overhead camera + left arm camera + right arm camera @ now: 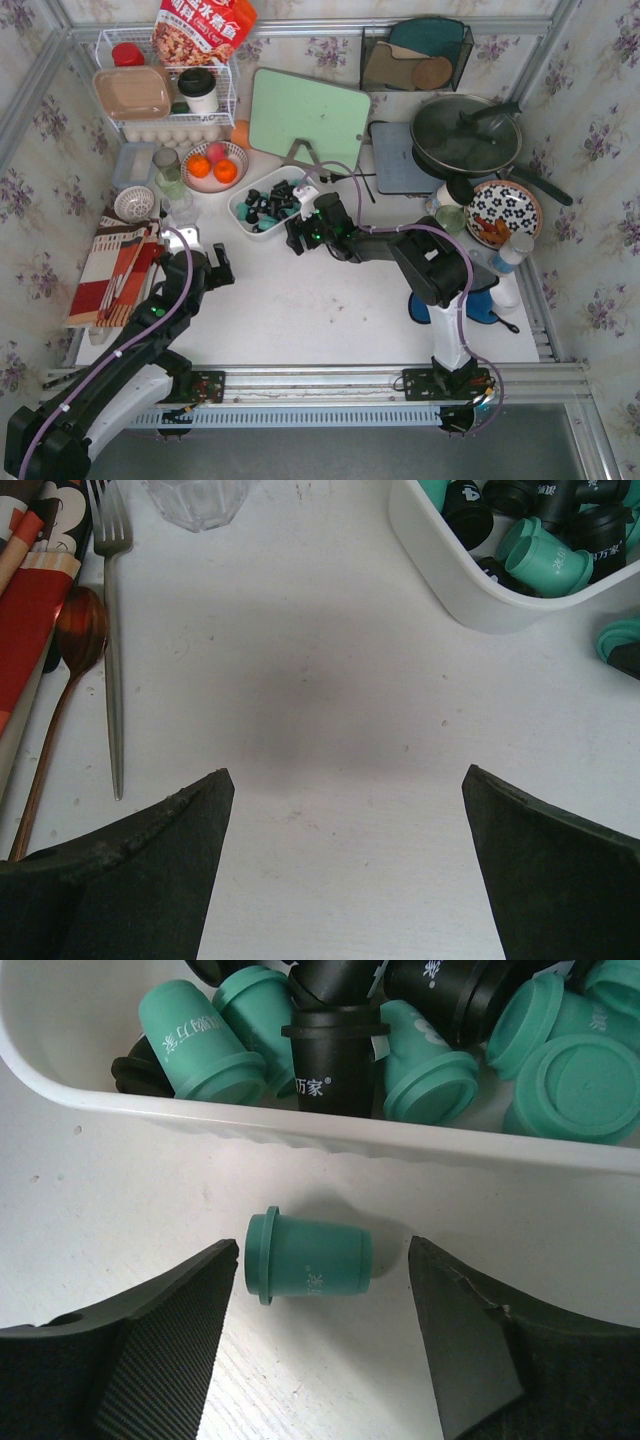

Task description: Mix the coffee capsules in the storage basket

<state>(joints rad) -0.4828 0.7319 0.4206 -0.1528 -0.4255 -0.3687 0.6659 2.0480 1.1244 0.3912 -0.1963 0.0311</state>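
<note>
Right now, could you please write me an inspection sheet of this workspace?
Surface: white table, a few small marks.
Job's things: white basket holding teal and black capsules; one teal capsule lies on its side on the table outside it.
Clutter: fork, spoon, glass, bowl of oranges, pan, green board.
Hands: left hand open, empty, above the table; right hand open, a finger on each side of the loose capsule, gaps visible.
Cables: purple cables along both arms.
Surroundings: flowered wallpaper, metal frame.
</note>
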